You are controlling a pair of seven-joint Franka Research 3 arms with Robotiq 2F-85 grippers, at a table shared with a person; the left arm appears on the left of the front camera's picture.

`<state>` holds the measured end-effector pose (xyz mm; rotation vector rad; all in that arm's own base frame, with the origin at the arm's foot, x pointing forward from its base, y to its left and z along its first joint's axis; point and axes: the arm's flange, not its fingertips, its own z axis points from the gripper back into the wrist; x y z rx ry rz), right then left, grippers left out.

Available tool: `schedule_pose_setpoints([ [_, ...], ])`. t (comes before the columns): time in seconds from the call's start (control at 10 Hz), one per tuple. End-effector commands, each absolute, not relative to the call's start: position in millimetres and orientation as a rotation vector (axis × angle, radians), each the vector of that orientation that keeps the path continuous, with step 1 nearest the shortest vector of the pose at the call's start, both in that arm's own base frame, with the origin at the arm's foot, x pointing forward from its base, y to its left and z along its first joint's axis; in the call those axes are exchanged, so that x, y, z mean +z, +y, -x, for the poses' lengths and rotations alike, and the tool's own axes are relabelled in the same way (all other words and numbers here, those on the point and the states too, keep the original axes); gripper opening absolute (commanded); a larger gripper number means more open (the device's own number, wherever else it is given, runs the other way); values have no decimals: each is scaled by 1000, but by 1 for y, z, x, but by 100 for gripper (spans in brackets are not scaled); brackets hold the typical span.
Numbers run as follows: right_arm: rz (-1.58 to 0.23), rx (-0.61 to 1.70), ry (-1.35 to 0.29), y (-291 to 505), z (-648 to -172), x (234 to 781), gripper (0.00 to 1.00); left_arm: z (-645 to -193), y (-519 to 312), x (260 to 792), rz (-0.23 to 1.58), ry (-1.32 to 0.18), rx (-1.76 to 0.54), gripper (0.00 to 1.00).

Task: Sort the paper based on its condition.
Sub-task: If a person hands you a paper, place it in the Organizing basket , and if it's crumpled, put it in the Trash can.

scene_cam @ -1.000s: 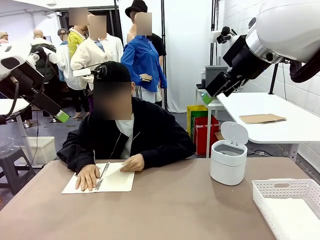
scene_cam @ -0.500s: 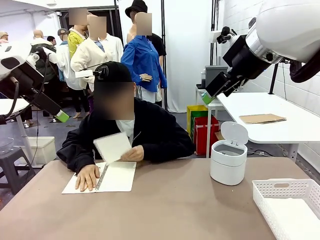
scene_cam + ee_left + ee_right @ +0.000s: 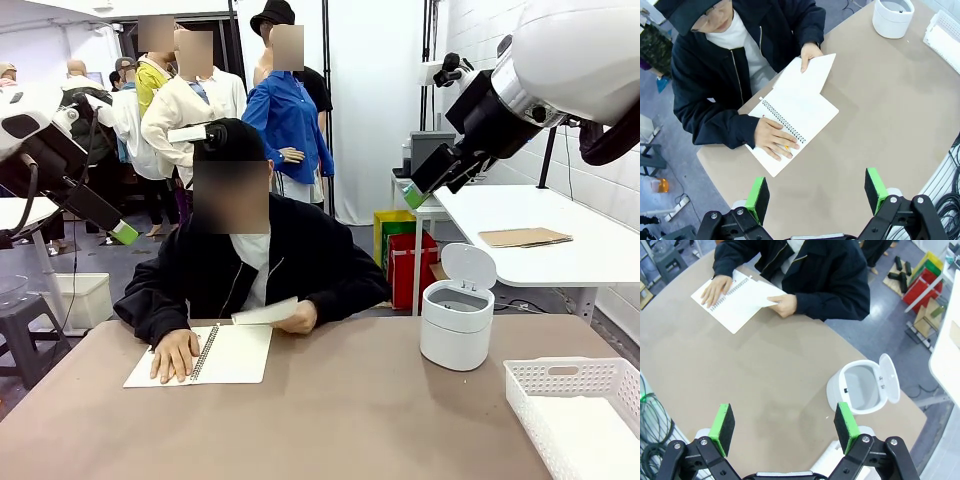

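A person at the far side holds a white sheet of paper (image 3: 264, 314) (image 3: 812, 73) (image 3: 768, 292) by its edge in one hand, low over the right page of an open spiral notebook (image 3: 215, 356) (image 3: 796, 116) (image 3: 735, 301). The other hand lies flat on the notebook's left page. My left gripper (image 3: 816, 195) (image 3: 121, 232) hangs open high above the table's left side, with nothing between its green pads. My right gripper (image 3: 784, 427) (image 3: 415, 195) is also open and empty, high at the right above the bin.
A white bin (image 3: 457, 322) (image 3: 864, 385) (image 3: 893, 17) with its lid up stands right of the middle. A white slotted basket (image 3: 578, 405) (image 3: 945, 36) sits at the near right corner. A second table (image 3: 560, 245) with a brown cardboard sheet stands behind.
The person peeled a sheet up from the notebook, raised it upright at chest height, then lowered it nearly flat over the right page. Both arms stayed still.
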<state>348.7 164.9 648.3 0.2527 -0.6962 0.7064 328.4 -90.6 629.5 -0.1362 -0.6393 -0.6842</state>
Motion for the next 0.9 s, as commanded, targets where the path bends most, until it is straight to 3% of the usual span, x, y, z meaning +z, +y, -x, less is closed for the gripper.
schedule_pose_setpoints([
  [0.0, -252, 707, -694, 165, -349, 648, 100, -328, -90, 630, 133, -642, -681, 100],
  [0.8, -252, 707, -694, 165, -349, 648, 100, -328, -90, 630, 133, -642, -681, 100],
])
